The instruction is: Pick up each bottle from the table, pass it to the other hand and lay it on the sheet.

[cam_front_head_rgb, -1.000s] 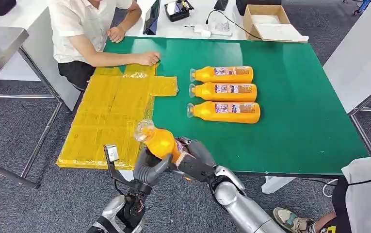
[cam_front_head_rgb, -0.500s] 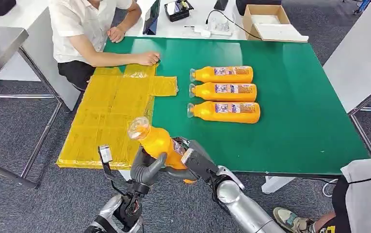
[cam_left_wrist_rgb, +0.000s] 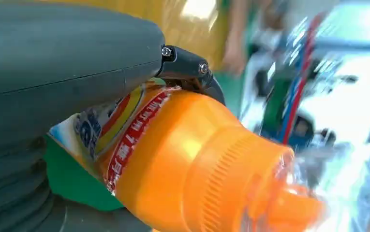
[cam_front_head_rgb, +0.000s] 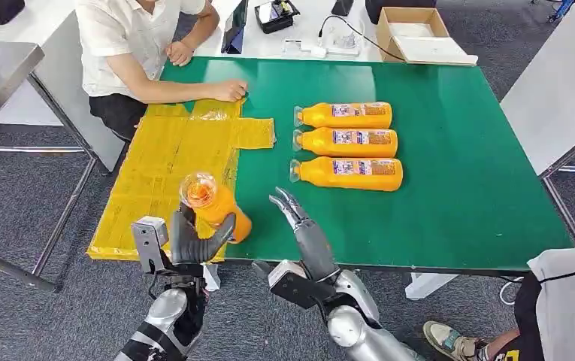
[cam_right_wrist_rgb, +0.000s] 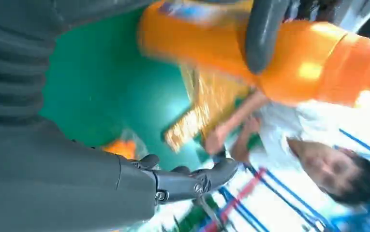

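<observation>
At the near edge of the worktop (cam_front_head_rgb: 449, 218), above the corner of the yellow sheet (cam_front_head_rgb: 164, 177), the held bottle (cam_front_head_rgb: 216, 207) stands roughly upright in the left hand (cam_front_head_rgb: 190, 239), cap toward the camera, dark fingers (cam_front_head_rgb: 222, 229) wrapped around its orange body. Just beside it the right hand (cam_front_head_rgb: 299, 226) is empty, its fingers (cam_front_head_rgb: 284, 203) stretched out and apart, pointing up the worktop, clear of the bottle. I judge the hand-over of this bottle done; laying it down on the sheet is the step left for it.

No bottle lies on the sheet. Three more bottles (cam_front_head_rgb: 348, 143) lie side by side on the green surface, caps toward the sheet, well apart from both hands, so most of the task remains.

The left wrist view shows the label on the held bottle: a red band with white characters and a blue-and-yellow patch, too blurred to read. The lying bottles carry blue-and-orange labels, too small to read.

A person (cam_front_head_rgb: 137, 45) sits at the far corner, one hand (cam_front_head_rgb: 231, 90) resting at the sheet's far edge.
</observation>
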You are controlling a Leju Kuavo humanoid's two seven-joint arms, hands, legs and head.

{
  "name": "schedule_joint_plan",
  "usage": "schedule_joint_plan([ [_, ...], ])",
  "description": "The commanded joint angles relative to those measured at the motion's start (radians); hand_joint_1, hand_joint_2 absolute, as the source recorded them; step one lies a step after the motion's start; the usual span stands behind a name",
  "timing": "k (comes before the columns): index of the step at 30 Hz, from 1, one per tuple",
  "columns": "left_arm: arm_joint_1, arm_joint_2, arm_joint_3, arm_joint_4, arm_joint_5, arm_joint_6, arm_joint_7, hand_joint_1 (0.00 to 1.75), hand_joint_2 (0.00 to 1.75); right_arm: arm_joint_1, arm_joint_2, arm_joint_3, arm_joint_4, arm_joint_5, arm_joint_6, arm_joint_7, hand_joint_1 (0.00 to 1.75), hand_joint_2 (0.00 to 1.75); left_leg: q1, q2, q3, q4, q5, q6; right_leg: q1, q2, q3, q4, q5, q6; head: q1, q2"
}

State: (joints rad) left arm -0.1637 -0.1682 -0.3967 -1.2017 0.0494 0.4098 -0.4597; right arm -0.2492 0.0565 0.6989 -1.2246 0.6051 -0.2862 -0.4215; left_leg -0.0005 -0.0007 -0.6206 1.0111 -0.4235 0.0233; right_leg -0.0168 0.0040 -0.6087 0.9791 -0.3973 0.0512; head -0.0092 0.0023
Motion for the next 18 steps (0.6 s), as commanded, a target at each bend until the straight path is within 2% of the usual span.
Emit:
schedule_joint_plan([
  [1,-0.03,0.032,0.09,-0.011,-0.154,0.08,0.009,1.75,1.75,0.031,-0.034,0.023,-0.098,0.098,-0.088,0.023,0.0,0.0,0.0,0.0,0.003,0.0,-0.001,-0.001,0.0,-0.001,0.003,0.0,-0.002,-0.002,0.0,0.0],
  [7,-0.041,0.043,0.074,0.0,-0.261,0.137,-0.002,1.75,1.75,0.041,-0.032,0.022,-0.115,0.102,-0.096,0.016,0.0,0.0,0.001,0.0,0.005,-0.001,-0.002,-0.001,0.001,-0.001,0.005,-0.001,-0.002,-0.002,0.0,0.0],
  [10,-0.077,0.051,0.062,0.022,-0.626,0.288,0.059,1.75,1.75,0.049,-0.025,0.024,-0.152,0.099,-0.087,-0.007,0.0,0.0,0.001,-0.001,0.005,0.001,-0.003,-0.002,0.001,-0.001,0.006,0.001,-0.003,-0.003,0.0,0.0],
  [17,-0.081,0.042,0.073,0.027,-0.637,0.28,0.062,1.75,1.75,0.046,-0.021,0.022,-0.147,0.099,-0.086,-0.007,0.0,0.0,0.0,0.0,0.003,-0.001,-0.001,-0.001,0.0,0.0,0.003,-0.001,-0.001,-0.002,0.0,0.0],
  [18,-0.099,0.049,0.07,0.064,-0.782,0.288,0.111,1.75,1.75,0.048,-0.017,0.018,-0.145,0.086,-0.074,-0.013,0.0,0.0,0.001,0.0,0.005,0.0,-0.002,-0.001,0.001,0.0,0.005,-0.001,-0.002,-0.002,0.0,0.0],
])
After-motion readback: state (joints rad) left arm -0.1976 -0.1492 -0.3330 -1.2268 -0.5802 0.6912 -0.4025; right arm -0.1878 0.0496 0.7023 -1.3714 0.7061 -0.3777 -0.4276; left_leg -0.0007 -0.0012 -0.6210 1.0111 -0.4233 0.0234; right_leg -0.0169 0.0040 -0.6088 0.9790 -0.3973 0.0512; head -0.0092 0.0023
